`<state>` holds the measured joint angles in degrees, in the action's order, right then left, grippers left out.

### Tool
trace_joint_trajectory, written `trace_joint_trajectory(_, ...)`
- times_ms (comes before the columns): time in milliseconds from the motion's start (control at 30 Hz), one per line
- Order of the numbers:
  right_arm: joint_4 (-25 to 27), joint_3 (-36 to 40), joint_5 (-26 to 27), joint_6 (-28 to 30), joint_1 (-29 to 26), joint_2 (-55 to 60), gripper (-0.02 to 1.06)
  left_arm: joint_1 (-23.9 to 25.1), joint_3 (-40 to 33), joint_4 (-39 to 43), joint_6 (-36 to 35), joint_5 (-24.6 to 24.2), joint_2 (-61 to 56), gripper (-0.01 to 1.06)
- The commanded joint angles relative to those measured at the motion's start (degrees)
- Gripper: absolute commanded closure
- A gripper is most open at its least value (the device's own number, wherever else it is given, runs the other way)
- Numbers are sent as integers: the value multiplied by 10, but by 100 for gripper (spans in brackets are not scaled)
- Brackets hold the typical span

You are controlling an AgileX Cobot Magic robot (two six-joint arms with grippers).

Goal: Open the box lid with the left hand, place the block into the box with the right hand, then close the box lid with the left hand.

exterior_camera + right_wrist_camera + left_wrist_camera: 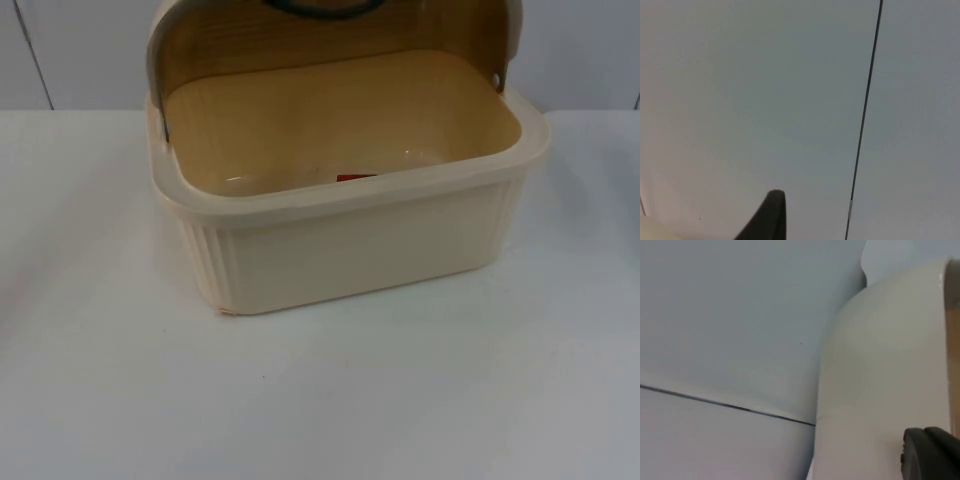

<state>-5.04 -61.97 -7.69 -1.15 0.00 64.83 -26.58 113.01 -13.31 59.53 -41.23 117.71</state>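
Observation:
A cream ribbed box [350, 250] stands at the middle of the white table, its lid [330, 40] swung up and back, wood-coloured on the inside. A small red block [357, 178] lies on the box floor, mostly hidden behind the front rim. A dark cord hangs in front of the top of the lid. My left gripper [932, 455] is close against the lid's cream outer shell [880, 370]. My right gripper [767, 217] is raised and faces the grey partition wall, away from the box.
White table [320, 400] stretches free in front of the box and on both sides. The grey partition wall [80, 50] with its dark seams [865, 115] rises right behind the box.

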Motion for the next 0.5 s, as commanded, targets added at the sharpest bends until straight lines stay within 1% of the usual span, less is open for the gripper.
trace_joint_trajectory(0, -4, -3, 10, 5, 1, -2, 0, -2, 0, -9, -5, -4, -5, 105)
trace_joint_trajectory(100, -4, -3, 12, 5, 1, -2, 0, -2, -33, -7, -5, 19, -5, 105)
trace_joint_trajectory(167, -4, -3, 12, 5, 1, -2, 0, -2, -52, -7, -5, 25, -5, 105)
trace_joint_trajectory(400, -4, -3, 12, 5, 1, -2, 0, -2, -59, -7, -13, 22, -6, 105)
trace_joint_trajectory(467, -4, -3, 12, 5, 1, -2, 0, -2, -59, -7, -15, 11, -6, 105)
